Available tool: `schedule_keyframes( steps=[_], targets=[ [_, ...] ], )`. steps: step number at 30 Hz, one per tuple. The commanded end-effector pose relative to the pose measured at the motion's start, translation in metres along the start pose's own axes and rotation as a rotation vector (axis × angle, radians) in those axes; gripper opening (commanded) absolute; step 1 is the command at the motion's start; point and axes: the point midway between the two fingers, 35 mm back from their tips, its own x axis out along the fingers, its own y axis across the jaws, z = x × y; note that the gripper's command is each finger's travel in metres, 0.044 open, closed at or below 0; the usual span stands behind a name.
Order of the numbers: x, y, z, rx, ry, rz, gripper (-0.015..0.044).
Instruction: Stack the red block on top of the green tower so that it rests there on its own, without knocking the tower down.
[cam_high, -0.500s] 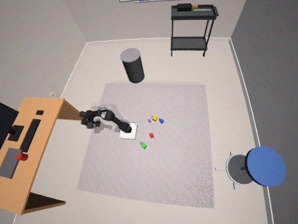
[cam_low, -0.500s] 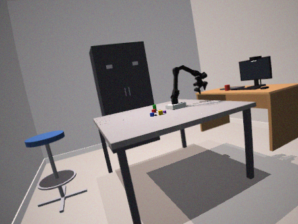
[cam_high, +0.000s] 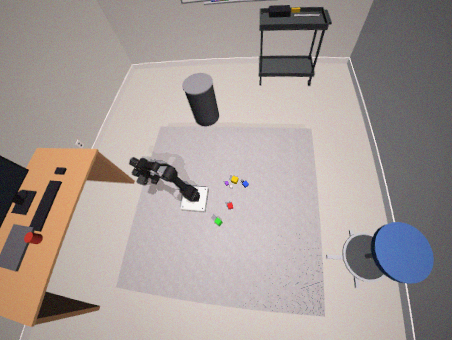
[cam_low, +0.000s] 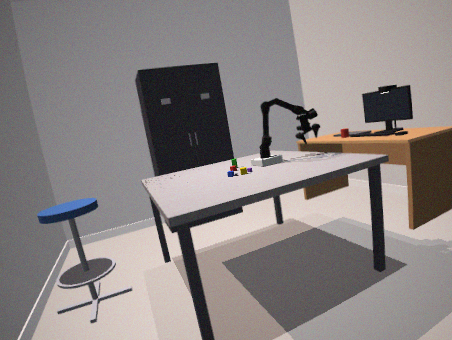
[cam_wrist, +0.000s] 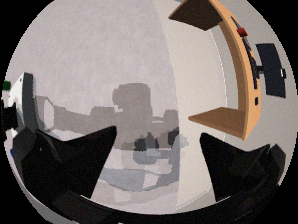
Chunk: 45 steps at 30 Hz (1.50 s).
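The red block (cam_high: 230, 205) (cam_low: 233, 168) sits on the grey table top, apart from the green tower. The green tower (cam_high: 218, 221) (cam_low: 234, 162) stands upright and rises higher than the red block in the exterior view; a green patch (cam_wrist: 6, 85) shows at the left edge of the wrist view. My gripper (cam_high: 136, 170) (cam_low: 310, 136) (cam_wrist: 160, 135) is wide open with nothing between its fingers. It is raised on the far side of the arm's base from the blocks, toward the wooden desk. The red block cannot be made out in the wrist view.
A yellow block (cam_high: 234, 179) (cam_low: 243, 171), a blue block (cam_high: 245, 184) (cam_low: 230, 174) and a small purple block (cam_high: 226, 183) (cam_low: 249, 170) lie near the red block. The white base plate (cam_high: 200, 205) (cam_low: 272, 160) is beside them. The wooden desk (cam_high: 70, 200) (cam_low: 425, 134) stands beyond the table.
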Motion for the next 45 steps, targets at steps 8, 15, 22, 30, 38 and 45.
schedule_keyframes(
  steps=[8, 15, 22, 30, 38, 45],
  targets=[
    [-0.028, 0.019, -0.086, 0.311, 0.126, -0.046, 0.044],
    [-0.05, 0.044, -0.141, 0.544, 0.196, -0.075, 0.044],
    [-0.075, 0.077, -0.186, 0.737, 0.255, -0.107, 0.044],
    [-0.103, 0.123, -0.227, 0.983, 0.319, -0.14, 0.044],
    [-0.13, 0.18, -0.257, 1.247, 0.388, -0.167, 0.044],
    [-0.15, 0.234, -0.269, 1.447, 0.452, -0.176, 0.044]
  ],
)
